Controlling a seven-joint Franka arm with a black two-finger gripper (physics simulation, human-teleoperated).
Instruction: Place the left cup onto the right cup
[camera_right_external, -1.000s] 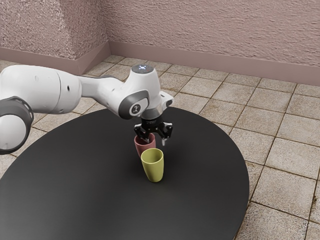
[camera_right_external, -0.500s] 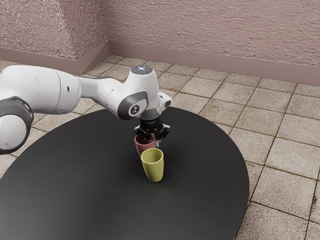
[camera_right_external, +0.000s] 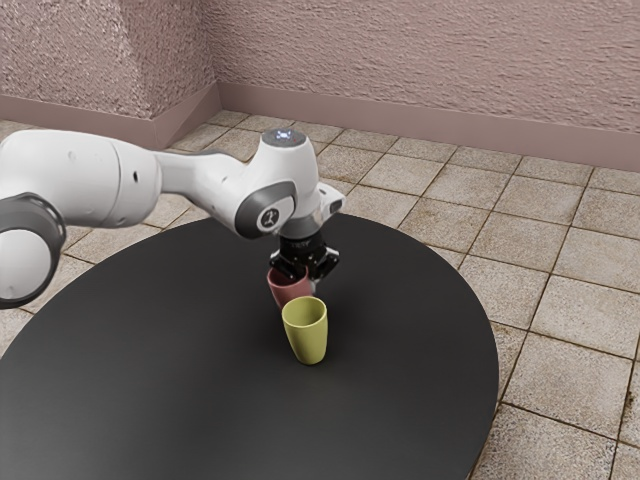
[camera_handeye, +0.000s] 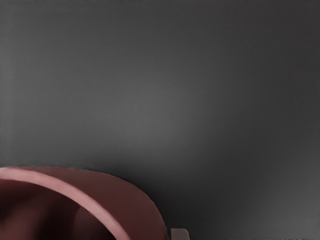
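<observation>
Two cups are on the round black bench, close together near its middle: a red cup and a yellow-green cup. The yellow-green one stands upright, just beside the red one and on the side nearer to the camera. The white arm reaches in from the exterior view's left. Its black fingers are clenched on the rim of the red cup from above, so this cup is the one being carried. I cannot tell whether its base touches the bench or is just clear of it. In the wrist view, the red rim lies directly under the hand, with dark bench surface beyond it.

The step in hand, as I judge it, is the lift. The grip is on the rim only, at one side of the cup, so the cup may swing or tilt if the hand moves fast. It is better to rise straight and slowly until the red base is clearly higher than the yellow-green rim. Because the two cups are so near, a sideways move made too low can knock the yellow-green cup over. Only after the base is above that rim should the hand travel across, centre the red base over the yellow-green mouth, and go down gently. The fingers should let go only when the red cup sits steady.
</observation>
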